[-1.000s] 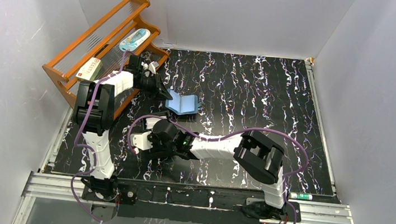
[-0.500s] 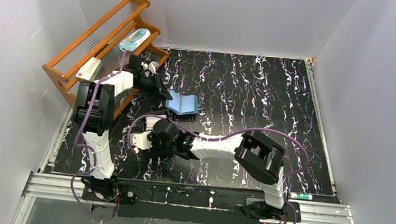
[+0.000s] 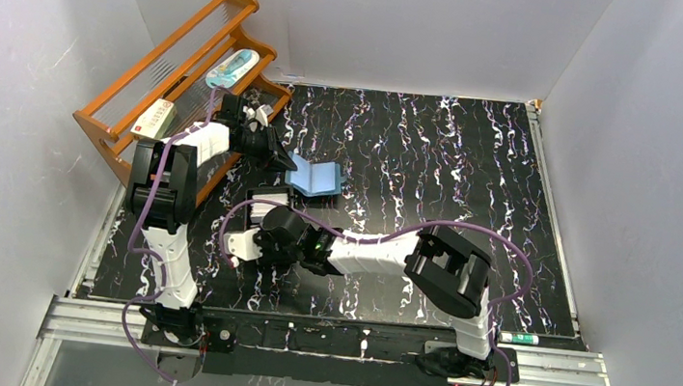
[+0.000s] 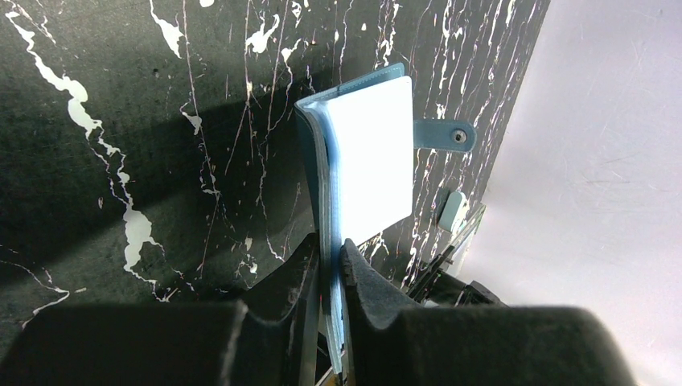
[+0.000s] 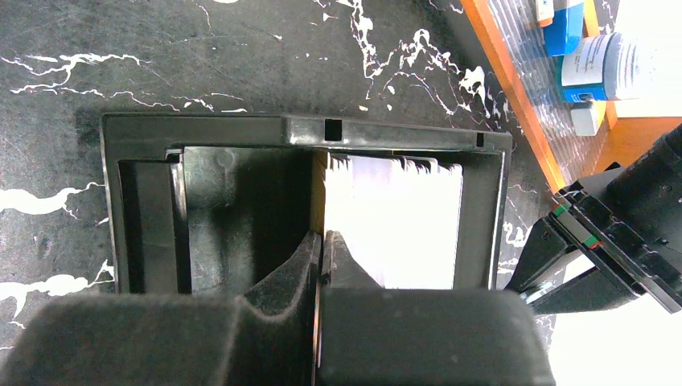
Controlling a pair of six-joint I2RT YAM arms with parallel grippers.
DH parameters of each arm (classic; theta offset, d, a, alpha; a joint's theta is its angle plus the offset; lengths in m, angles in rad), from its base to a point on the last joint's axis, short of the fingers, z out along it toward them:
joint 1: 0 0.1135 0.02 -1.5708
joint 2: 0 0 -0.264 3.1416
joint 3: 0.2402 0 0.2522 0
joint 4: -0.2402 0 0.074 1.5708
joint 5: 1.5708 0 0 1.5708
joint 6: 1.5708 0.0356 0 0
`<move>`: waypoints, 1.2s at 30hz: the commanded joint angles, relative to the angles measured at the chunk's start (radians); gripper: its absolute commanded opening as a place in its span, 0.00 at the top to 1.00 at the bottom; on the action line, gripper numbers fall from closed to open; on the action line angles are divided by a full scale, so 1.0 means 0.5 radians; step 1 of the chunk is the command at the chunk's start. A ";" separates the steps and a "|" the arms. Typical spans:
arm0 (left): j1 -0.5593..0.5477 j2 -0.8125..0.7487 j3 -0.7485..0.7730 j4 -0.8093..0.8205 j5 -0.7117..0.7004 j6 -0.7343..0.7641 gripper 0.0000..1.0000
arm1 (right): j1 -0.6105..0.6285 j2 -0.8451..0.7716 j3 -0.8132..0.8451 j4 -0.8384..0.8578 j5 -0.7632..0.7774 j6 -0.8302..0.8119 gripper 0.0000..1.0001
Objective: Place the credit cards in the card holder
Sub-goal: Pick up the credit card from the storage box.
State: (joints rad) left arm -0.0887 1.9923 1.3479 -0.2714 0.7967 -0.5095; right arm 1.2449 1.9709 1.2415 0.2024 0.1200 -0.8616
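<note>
The teal card holder [image 3: 315, 178] stands open on its edge on the black marbled table, showing a pale inner pocket [image 4: 371, 161] and a snap tab [image 4: 444, 135]. My left gripper [image 3: 283, 161] [image 4: 331, 259] is shut on the holder's lower edge. Several whitish credit cards [image 5: 394, 221] stand packed in the right half of a black open-topped box [image 5: 145, 217] [image 3: 270, 194]. My right gripper [image 5: 322, 243] [image 3: 267, 216] reaches into that box. It is shut on the thin orange-tan-edged credit card [image 5: 319, 181] at the left end of the stack.
An orange wooden rack [image 3: 125, 100] runs along the left wall, holding a white-and-red box [image 3: 154, 119] and a blue-white packet [image 3: 232, 68]. Its rail and some bottles [image 5: 599, 68] sit close right of the black box. White walls enclose the table.
My right gripper's fingers have closed together inside the black box, and that arm has edged slightly toward the back. The left arm and the card holder have stayed put.
</note>
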 commanded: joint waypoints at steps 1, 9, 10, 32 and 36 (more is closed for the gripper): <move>0.003 -0.073 0.002 -0.046 0.100 -0.009 0.89 | -0.016 -0.108 0.112 0.037 0.036 0.003 0.98; 0.005 -0.076 0.000 -0.046 0.103 -0.009 0.89 | -0.014 -0.059 0.165 0.063 0.058 -0.004 0.86; 0.004 -0.077 -0.001 -0.046 0.103 -0.009 0.89 | -0.015 -0.050 0.177 0.070 0.058 -0.003 0.85; -0.003 -0.068 0.011 -0.048 0.129 -0.018 0.88 | -0.017 -0.308 0.253 -0.196 -0.110 0.349 1.00; -0.052 -0.088 0.043 -0.047 0.150 -0.044 0.89 | -0.027 -0.530 0.234 -0.188 0.066 0.774 1.00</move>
State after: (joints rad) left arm -0.0914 1.9923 1.3479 -0.2687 0.8013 -0.5110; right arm 1.2427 1.8843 1.3197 0.0692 0.0917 -0.6994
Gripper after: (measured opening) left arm 0.117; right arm 0.013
